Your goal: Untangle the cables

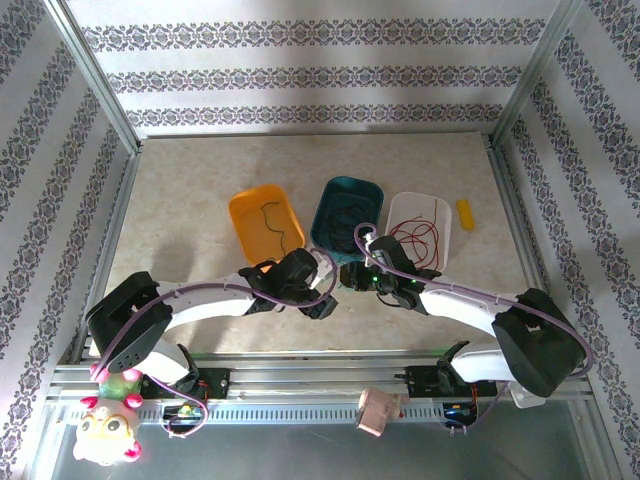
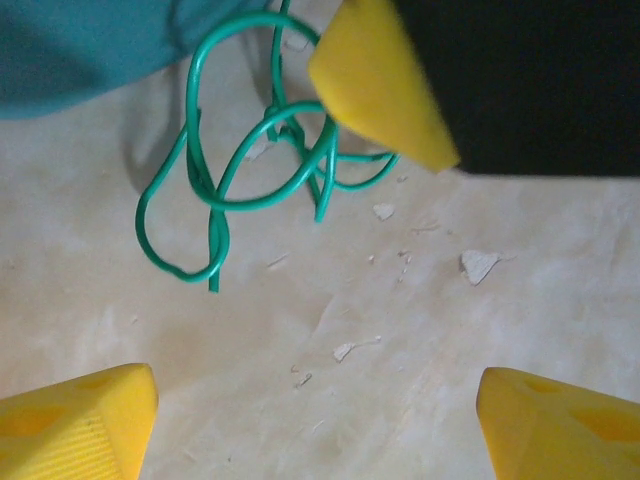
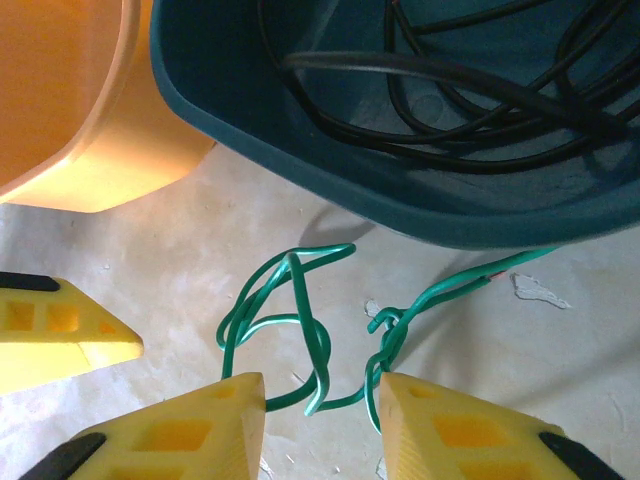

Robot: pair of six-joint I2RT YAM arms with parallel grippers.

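My left hand point(image 2: 315, 385) hangs over the table point(image 2: 420, 300) with its fingers wide apart. The green cable point(image 3: 297, 295) sits tangled just in front of the teal tray point(image 3: 300, 150), looped between the half-closed fingers of my right hand point(image 3: 322, 385). I cannot tell whether they pinch it. Black cables point(image 3: 450, 100) coil inside that tray.

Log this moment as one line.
left gripper open, empty | right gripper part-open around green cable | cable beside teal tray
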